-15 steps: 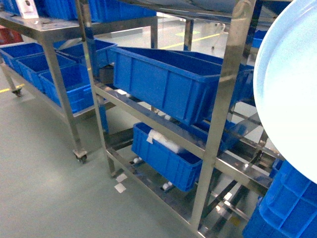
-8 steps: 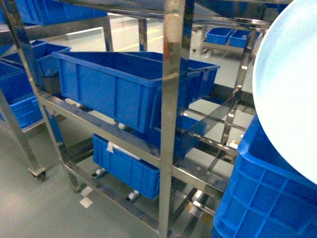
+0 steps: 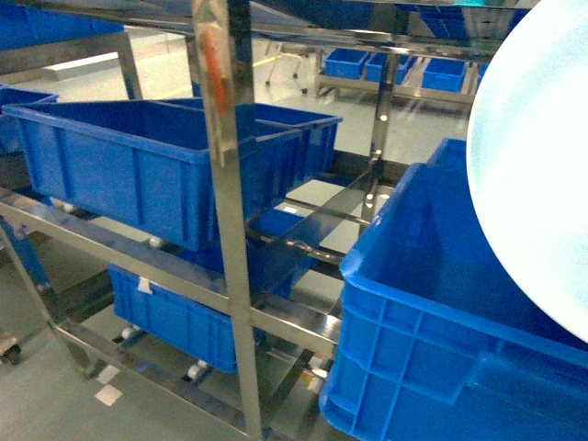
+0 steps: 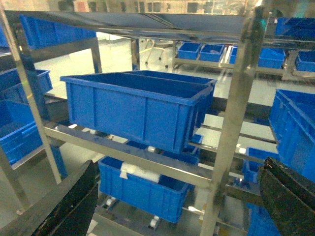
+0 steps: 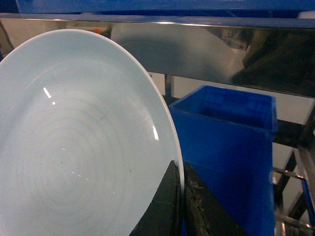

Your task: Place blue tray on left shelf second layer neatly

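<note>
The blue tray (image 3: 537, 175) is a pale glossy round dish held up on edge, filling the right side of the head view. In the right wrist view the blue tray (image 5: 74, 147) fills the left half, and my right gripper (image 5: 181, 184) is shut on its rim, one black finger on each face. The left shelf second layer (image 3: 138, 262) is a steel rail tier carrying a deep blue crate (image 3: 119, 165), left of the tray. My left gripper (image 4: 179, 201) is open and empty, its black fingers (image 4: 69, 206) at the frame's lower corners, facing that tier (image 4: 128, 155).
A steel upright (image 3: 225, 184) stands in the middle of the head view. A large deep blue crate (image 3: 432, 322) sits close below the tray at the lower right. A smaller blue crate (image 3: 175, 317) rests on the tier below. More blue crates (image 4: 202, 50) line the racks behind.
The head view has swung right: the rack and its crates slid left in the frame, and the deep blue crate at lower right grew larger. The tray stays at the right edge.
</note>
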`<state>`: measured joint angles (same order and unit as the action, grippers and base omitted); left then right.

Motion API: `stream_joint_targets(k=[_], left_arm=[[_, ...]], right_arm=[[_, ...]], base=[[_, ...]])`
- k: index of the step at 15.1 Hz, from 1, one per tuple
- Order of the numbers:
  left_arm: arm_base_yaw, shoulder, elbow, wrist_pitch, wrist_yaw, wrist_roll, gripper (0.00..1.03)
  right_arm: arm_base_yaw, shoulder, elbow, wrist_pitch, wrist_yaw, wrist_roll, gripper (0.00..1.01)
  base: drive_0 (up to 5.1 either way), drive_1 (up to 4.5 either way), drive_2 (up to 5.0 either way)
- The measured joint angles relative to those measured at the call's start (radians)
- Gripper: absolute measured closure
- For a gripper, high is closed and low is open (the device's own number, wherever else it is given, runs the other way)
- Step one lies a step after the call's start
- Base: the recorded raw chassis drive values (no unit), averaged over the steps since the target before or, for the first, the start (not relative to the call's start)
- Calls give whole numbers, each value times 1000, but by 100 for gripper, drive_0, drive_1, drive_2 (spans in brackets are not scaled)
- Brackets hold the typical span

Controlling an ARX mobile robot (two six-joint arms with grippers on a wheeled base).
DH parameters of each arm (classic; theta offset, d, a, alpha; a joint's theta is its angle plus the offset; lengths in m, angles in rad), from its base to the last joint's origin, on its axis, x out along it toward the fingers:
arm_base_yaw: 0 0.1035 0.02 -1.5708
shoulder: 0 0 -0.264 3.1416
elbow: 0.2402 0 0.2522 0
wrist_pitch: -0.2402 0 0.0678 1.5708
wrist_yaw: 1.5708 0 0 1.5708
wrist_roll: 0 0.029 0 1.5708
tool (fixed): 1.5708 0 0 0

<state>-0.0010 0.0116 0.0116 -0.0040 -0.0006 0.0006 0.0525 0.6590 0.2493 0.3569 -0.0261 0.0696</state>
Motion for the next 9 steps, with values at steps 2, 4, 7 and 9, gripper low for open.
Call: stream_joint_targets(k=[2,4,7,9], left_arm=[[0,0,0,0,0,0,5],[0,0,0,0,0,0,5],[0,0,0,0,0,0,5],[0,0,0,-1,1,0,5]], right_arm=[[0,0,0,0,0,0,99],[0,0,0,0,0,0,99],[0,0,0,0,0,0,99],[0,0,0,1,0,0,99]], base=[[-153,-153,-153],[-167,-167,-167],[-155,-155,-155],[-575,47,47]])
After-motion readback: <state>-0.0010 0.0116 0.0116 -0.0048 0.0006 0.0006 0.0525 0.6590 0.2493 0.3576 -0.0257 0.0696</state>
